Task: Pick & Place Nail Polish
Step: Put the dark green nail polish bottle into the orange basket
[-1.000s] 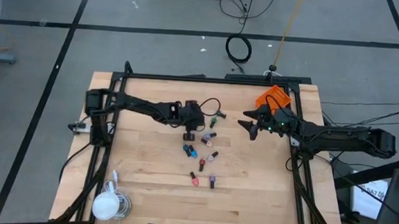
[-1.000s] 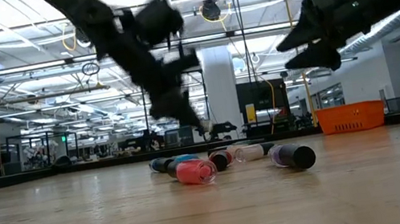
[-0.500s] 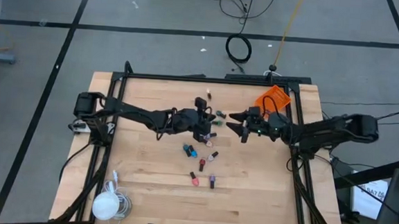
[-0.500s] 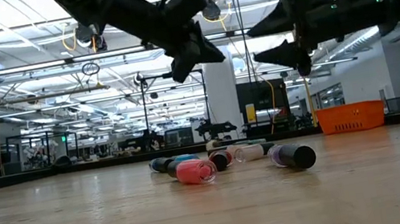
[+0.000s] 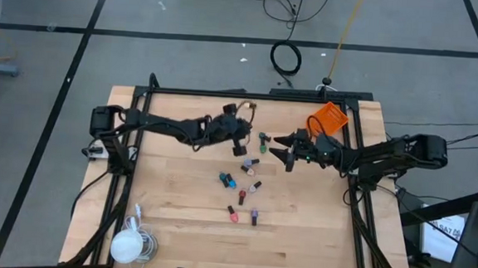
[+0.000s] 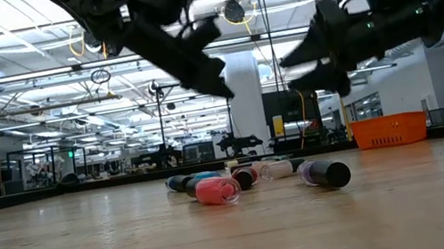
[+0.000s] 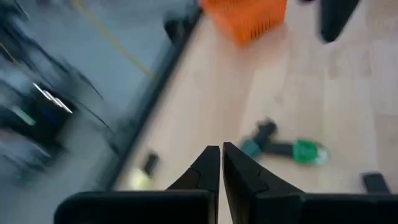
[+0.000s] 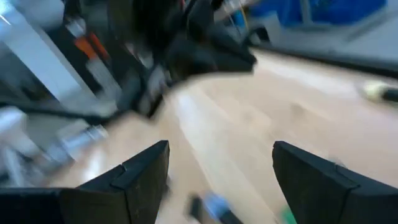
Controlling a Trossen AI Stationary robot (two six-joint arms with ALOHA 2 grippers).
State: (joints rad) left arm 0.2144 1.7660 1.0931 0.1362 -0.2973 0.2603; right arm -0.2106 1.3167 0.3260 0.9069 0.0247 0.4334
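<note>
My left gripper (image 5: 243, 142) has just snapped shut on nothing: the left wrist view shows its 2 fingers (image 7: 205, 169) pressed tip to tip with bare wood beyond them and no bottle between. A second ago it was down among the bottles with the jaws slightly apart; since then it has lifted off the bench and swung toward the far edge, and it now hangs above the wood near the middle. I read that as a missed pick, so that grab will need doing again.

My right gripper (image 5: 281, 146) has moved in from the orange bin (image 5: 327, 118) at the far right corner toward the middle and now faces the left one across a small gap, well clear of the surface. Its fingers (image 8: 140, 174) stand wide apart and empty, unchanged over the last second.

The nail polish (image 5: 240, 186) lies scattered on the bench (image 5: 175, 221) in a loose string from the middle toward the near edge, every bottle on its side in the low view. A green one (image 7: 305, 151) and a teal one (image 7: 250, 147) lie just ahead of the left gripper, and a further bottle (image 5: 249, 114) rests alone near the far edge. None is visibly in the bin, so I judge the task barely begun.
</note>
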